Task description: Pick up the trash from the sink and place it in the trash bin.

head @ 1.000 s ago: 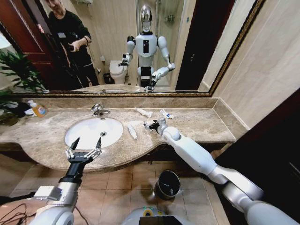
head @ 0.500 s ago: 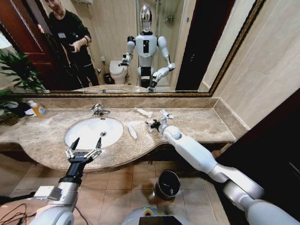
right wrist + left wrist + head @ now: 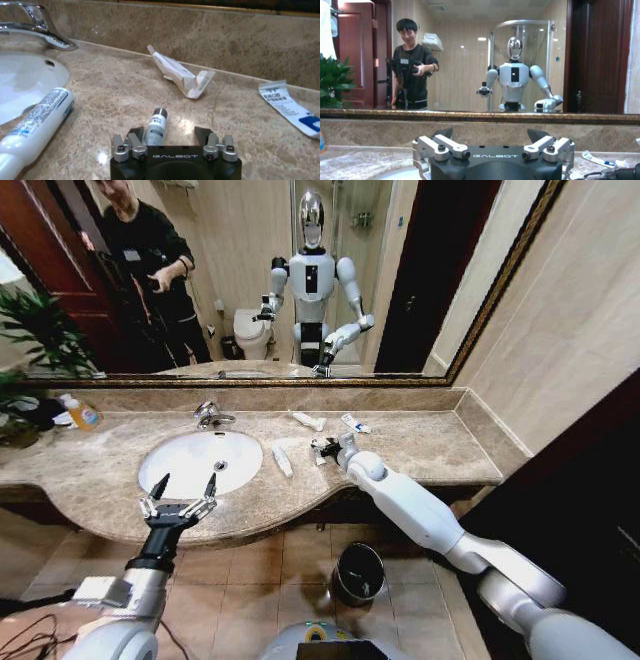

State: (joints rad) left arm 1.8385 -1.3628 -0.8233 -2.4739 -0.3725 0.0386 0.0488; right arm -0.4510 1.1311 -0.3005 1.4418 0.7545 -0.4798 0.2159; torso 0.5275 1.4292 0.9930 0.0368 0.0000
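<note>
Nearest the robot, at about six o'clock in the head view, the trash bin [image 3: 358, 572] stood on the floor tiles below the worktop [image 3: 420, 442] edge. The left gripper [image 3: 180, 502] hung at eight o'clock over the near rim of the sink [image 3: 200, 460], fingers spread wide and holding nothing. Farther in, the right gripper [image 3: 175, 139] lay low over the worktop with its fingers parted on either side of a small grey-capped tube [image 3: 155, 128] (not visibly clamped on it). To do the grasp well, the fingers probably ought to close squarely across the tube's middle, so it would not roll or squirt out. A larger white tube [image 3: 35, 125] rested at nine o'clock beside the basin; beyond lay a folded white sachet [image 3: 180, 75] and, at two o'clock, a white-and-blue tube [image 3: 290, 108].
</note>
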